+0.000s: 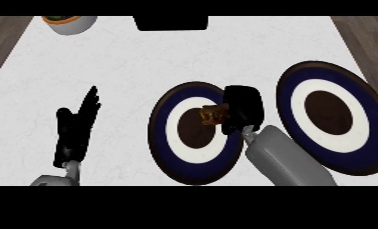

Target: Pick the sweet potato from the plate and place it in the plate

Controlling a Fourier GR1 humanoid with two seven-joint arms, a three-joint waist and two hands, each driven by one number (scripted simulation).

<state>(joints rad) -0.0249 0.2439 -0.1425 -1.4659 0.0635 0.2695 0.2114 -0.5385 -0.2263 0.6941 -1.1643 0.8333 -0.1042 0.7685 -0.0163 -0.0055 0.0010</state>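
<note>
Nearest, the grey right forearm reached up to its black right hand (242,107), fingers curled beside a small orange-brown sweet potato (212,115) at the centre of the navy-and-white ringed left plate (166,123). Probably stiff, light and lumpy, best pinched across its middle. A matching right plate (295,103) lay just beside. The left hand (75,128) rested open, fingers up.

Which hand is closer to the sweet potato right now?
Right. The right hand is at the sweet potato, over the near plate. The left hand rests open, far off to its left.

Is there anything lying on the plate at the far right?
No, the right plate shows only its own rings; the sweet potato is over the left plate.
</note>
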